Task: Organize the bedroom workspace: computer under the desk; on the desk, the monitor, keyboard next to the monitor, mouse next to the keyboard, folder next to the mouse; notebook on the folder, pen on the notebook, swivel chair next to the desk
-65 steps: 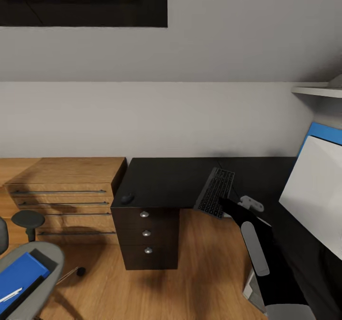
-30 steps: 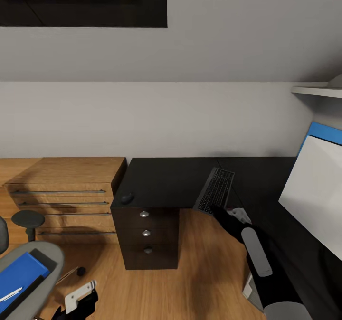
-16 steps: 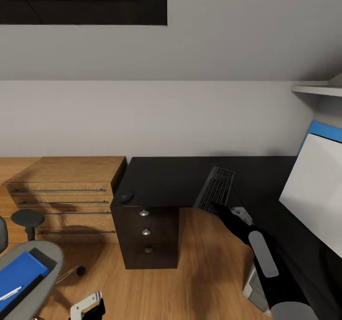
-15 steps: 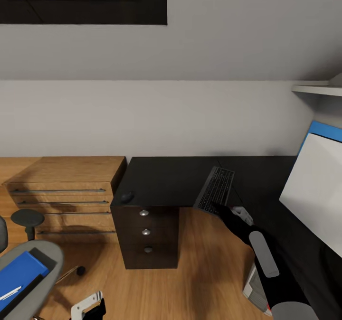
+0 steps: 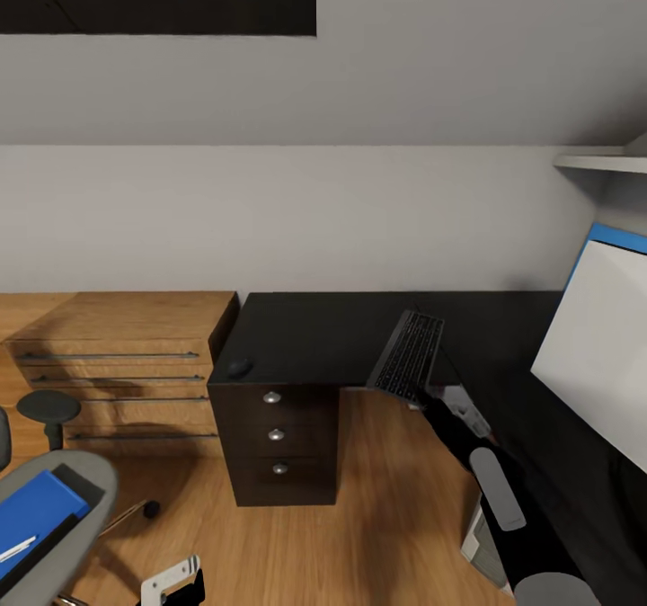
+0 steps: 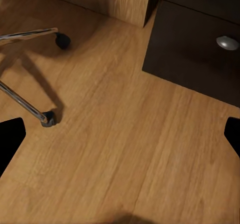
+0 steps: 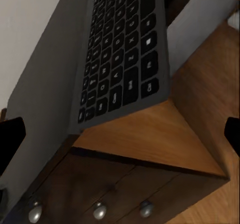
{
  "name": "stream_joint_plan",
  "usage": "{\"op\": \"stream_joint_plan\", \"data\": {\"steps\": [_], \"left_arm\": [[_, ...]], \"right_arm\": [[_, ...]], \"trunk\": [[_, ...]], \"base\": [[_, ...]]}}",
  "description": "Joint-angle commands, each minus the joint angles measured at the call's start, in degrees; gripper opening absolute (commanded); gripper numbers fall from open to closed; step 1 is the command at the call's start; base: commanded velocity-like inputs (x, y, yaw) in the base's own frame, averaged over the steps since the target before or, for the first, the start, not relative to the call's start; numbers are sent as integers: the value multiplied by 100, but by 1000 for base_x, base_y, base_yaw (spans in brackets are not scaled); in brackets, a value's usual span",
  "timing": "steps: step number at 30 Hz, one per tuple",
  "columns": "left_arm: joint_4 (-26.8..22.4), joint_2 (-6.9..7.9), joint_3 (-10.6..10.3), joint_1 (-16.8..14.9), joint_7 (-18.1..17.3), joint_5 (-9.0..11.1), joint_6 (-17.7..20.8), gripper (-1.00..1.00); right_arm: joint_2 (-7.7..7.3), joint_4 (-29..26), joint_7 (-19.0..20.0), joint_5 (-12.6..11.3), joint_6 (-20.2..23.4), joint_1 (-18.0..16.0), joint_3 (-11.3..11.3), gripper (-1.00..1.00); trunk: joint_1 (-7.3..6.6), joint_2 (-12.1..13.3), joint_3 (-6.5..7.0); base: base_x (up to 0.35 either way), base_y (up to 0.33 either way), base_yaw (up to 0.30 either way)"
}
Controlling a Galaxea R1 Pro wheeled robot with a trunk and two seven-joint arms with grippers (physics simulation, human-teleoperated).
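The keyboard (image 5: 409, 355) lay at centre-right of the head view, its long axis running from the desk (image 5: 314, 336) front edge up-right toward the wall, near end overhanging. The right gripper (image 5: 429, 398) hung just below that end, spread open, grasping nothing. Placing the keyboard was seemingly in hand; next, drawing back from the overhang.

A light wooden dresser (image 5: 121, 354) stands on the wooden floor (image 5: 377, 507).
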Motion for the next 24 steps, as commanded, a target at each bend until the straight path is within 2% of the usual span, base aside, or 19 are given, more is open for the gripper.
{"op": "stream_joint_plan", "data": {"steps": [1,2,4,6,9,13,14,18,19,20,21,23,24], "left_arm": [[-14,-3,2,1,11,26,32,100],[-14,-3,2,1,11,26,32,100],[-14,-3,2,4,11,29,26,100],[-18,-3,2,18,11,31,22,100],[-76,-3,2,86,10,33,16,100],[-283,-9,2,251,5,38,19,100],[-691,-18,-34,562,-12,44,25,100],[-847,-16,-106,682,-19,47,29,100],[-910,-14,-167,733,-23,44,30,100],[-919,-13,-175,741,-23,44,31,100],[-931,-10,-187,750,-24,43,31,100],[-938,-7,-195,759,-24,43,31,100],[-943,-6,-204,768,-24,43,31,100]], "right_arm": [[5,75,-59,-63,-94,-2,1,100],[11,161,-72,-66,-213,-2,2,100],[38,488,-103,-85,-737,-2,8,100],[62,609,-111,-96,-999,-2,10,100],[191,771,-120,-107,-1523,-7,13,100],[314,832,-123,-114,-1762,-10,10,100],[362,858,-124,-237,-1835,-11,8,100],[368,864,-123,-557,-1813,-11,10,100],[363,866,-114,-1192,-1550,-11,18,100],[361,866,-111,-1361,-1440,-11,19,100],[355,867,-103,-1698,-1179,-11,18,100],[348,864,-97,-2027,-890,-11,12,100],[333,860,-87,-2766,-279,-11,-6,100]], "trunk": [[23,-45,-23],[45,-85,-41],[89,-165,-77],[133,-245,-113],[198,-366,-167],[286,-526,-239],[308,-566,-257],[396,-727,-328],[418,-767,-346],[440,-807,-364],[462,-847,-382],[506,-927,-418],[528,-967,-436]], "base": [[0,0,0],[0,0,0],[0,0,0],[0,0,0],[0,0,0],[0,0,0],[0,0,0],[0,0,0],[0,0,0],[0,0,0],[0,0,0],[0,0,0],[0,0,0]]}}
